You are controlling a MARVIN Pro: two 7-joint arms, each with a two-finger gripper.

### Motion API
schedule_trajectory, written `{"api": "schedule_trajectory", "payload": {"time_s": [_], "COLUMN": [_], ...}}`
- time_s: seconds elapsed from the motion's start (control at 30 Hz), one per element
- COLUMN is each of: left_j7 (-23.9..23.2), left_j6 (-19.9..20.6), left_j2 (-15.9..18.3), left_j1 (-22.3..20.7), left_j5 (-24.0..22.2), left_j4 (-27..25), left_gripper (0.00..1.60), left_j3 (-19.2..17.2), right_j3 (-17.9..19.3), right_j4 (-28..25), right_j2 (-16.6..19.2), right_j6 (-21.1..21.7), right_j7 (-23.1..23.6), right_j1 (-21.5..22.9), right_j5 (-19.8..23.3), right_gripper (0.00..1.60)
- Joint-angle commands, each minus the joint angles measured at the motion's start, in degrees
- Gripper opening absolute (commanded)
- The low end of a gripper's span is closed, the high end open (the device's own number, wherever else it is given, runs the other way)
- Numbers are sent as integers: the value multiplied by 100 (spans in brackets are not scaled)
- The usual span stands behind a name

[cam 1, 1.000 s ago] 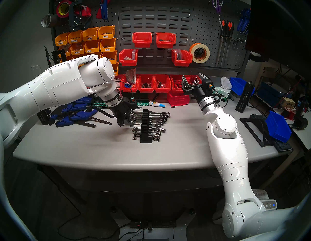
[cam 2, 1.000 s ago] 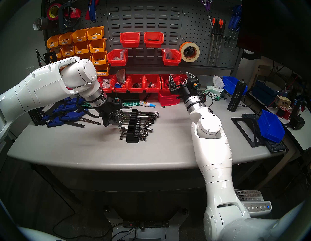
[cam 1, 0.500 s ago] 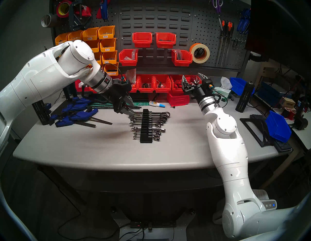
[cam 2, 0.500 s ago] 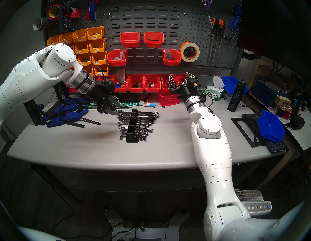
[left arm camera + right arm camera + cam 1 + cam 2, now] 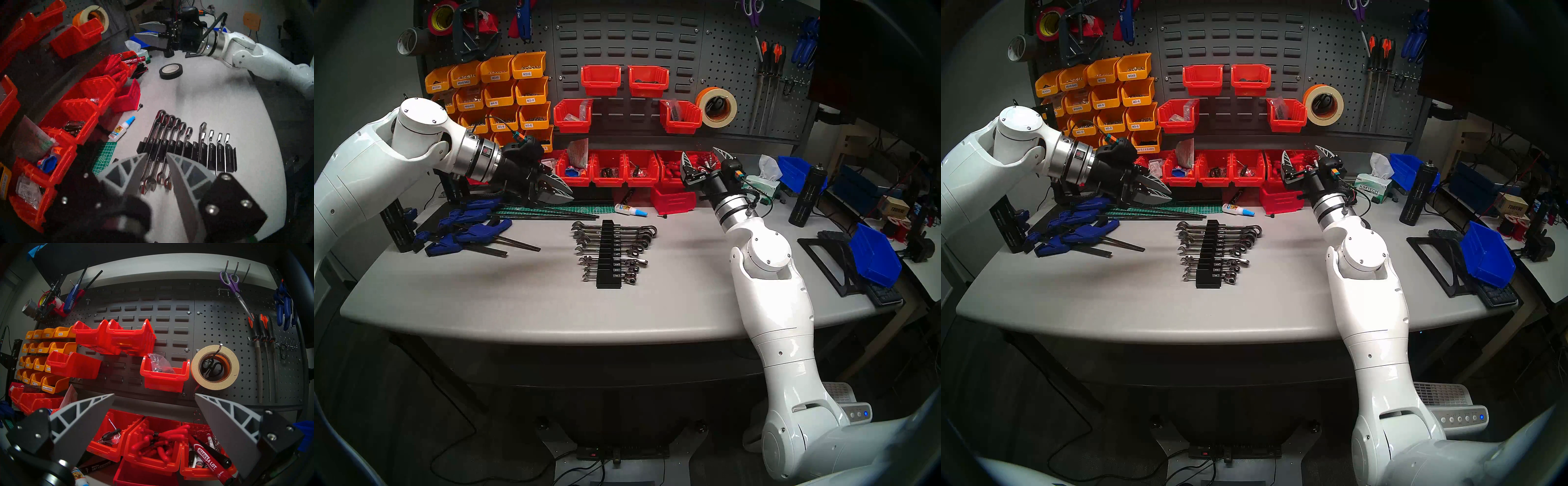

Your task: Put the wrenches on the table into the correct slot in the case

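Note:
The black case lies mid-table with several chrome wrenches slotted across it, also in the left wrist view. One wrench juts further right than its neighbours. No wrench lies loose on the table. My left gripper hovers above the table, behind and left of the case. Its fingers stand apart with nothing between them. My right gripper is raised in front of the red bins at the back, wide open and empty.
Blue clamps lie left of the case. A glue bottle and a green mat lie behind it. Red bins line the back. A black tape roll lies by the right arm, a blue bin far right.
My left gripper has risen from the wrenches' open ends at the case's left side, swung up and back to the left, and its fingers have spread. The right arm has not moved.

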Motion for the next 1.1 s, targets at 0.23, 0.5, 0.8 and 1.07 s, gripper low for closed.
{"api": "schedule_trajectory", "payload": {"time_s": [0.23,0.5,0.8,1.07], "left_j7": [824,1403,2248,2837], "left_j6": [-1311,-1983,-2660,-3780], "left_j2": [968,1272,1499,1653], "left_j1": [1112,1582,1947,2383], "left_j5": [-1790,-2434,-2873,-3184], "left_j4": [-596,-1002,-1205,-1352], "left_gripper": [48,44,33,75], "left_j3": [-232,-176,-231,-184], "right_j3": [-7,-7,-7,-8], "right_j4": [-167,-164,-164,-174], "right_j2": [-7,-7,-6,-5], "right_j6": [-49,-49,-50,-50], "right_j7": [9,9,9,10], "right_j1": [171,172,173,174], "right_j5": [2,2,2,1], "right_gripper": [160,160,160,160]}}
